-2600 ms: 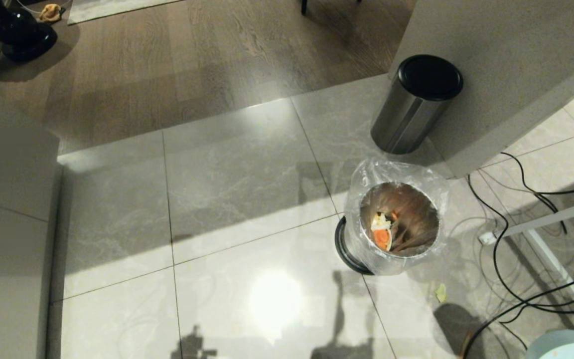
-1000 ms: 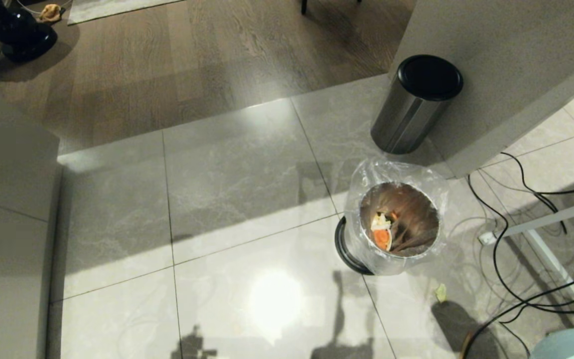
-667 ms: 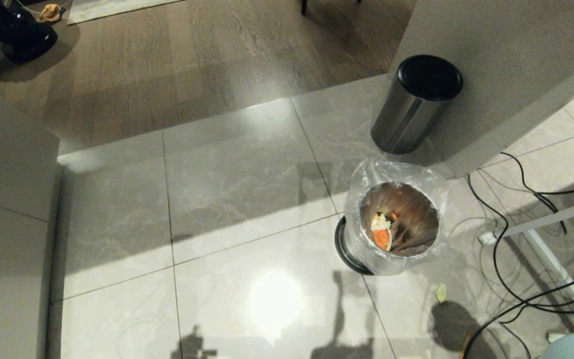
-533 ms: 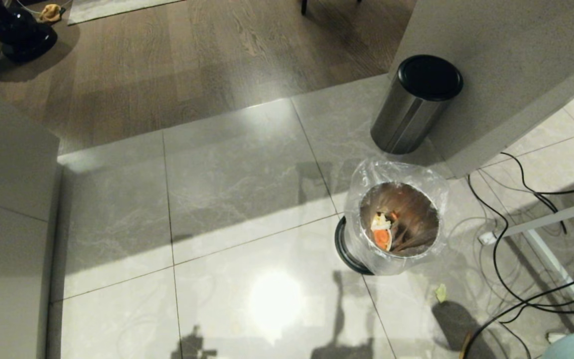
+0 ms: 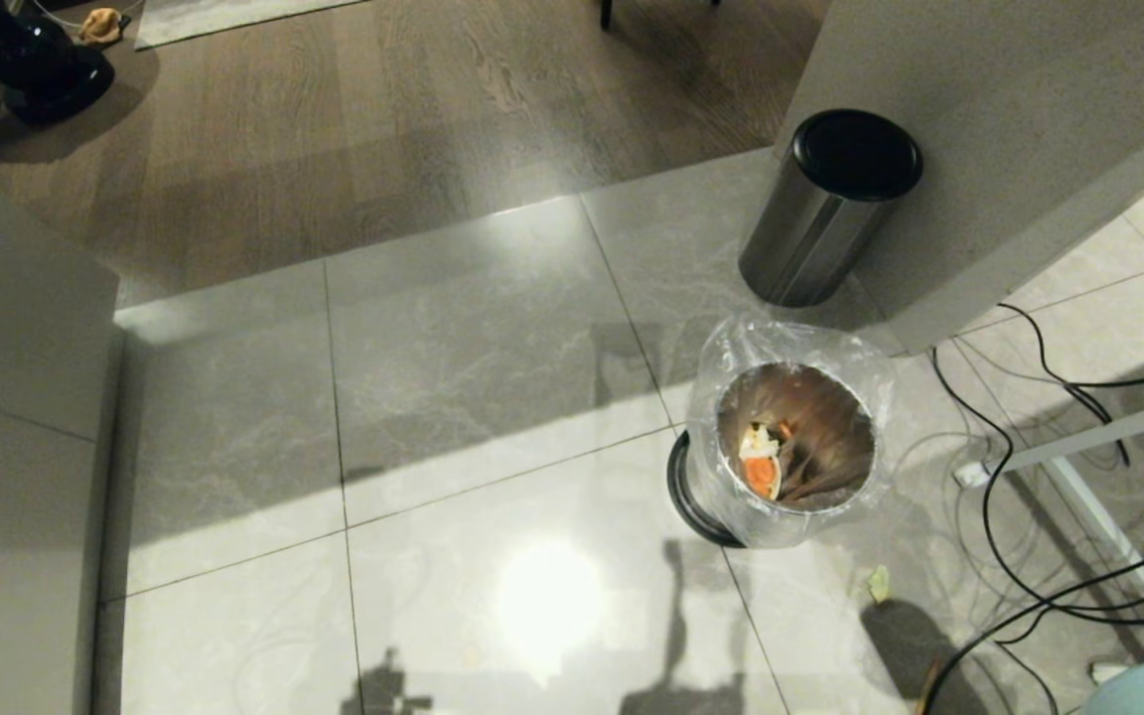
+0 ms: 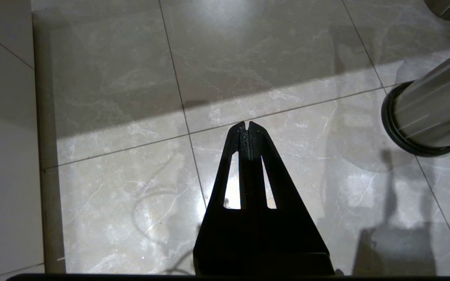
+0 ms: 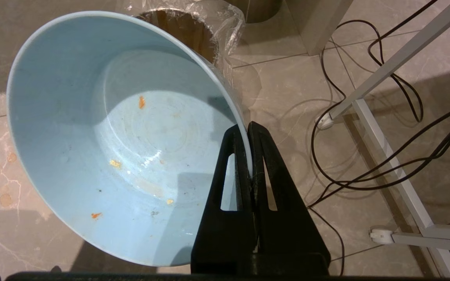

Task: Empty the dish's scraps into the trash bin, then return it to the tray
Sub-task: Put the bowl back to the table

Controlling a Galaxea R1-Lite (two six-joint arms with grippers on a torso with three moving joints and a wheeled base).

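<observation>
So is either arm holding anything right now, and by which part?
Yes. The right tool is shut on the rim of the light-blue bowl, pinching its wall edge-on. The left tool is shut and empty above the floor tiles.

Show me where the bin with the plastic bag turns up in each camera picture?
Head view: trash bin right of centre, scraps inside.
Left wrist view: its steel wall at the right edge.
Right wrist view: its bagged rim at the top, behind the dish.
Shared landmark: its clear bag.
</observation>
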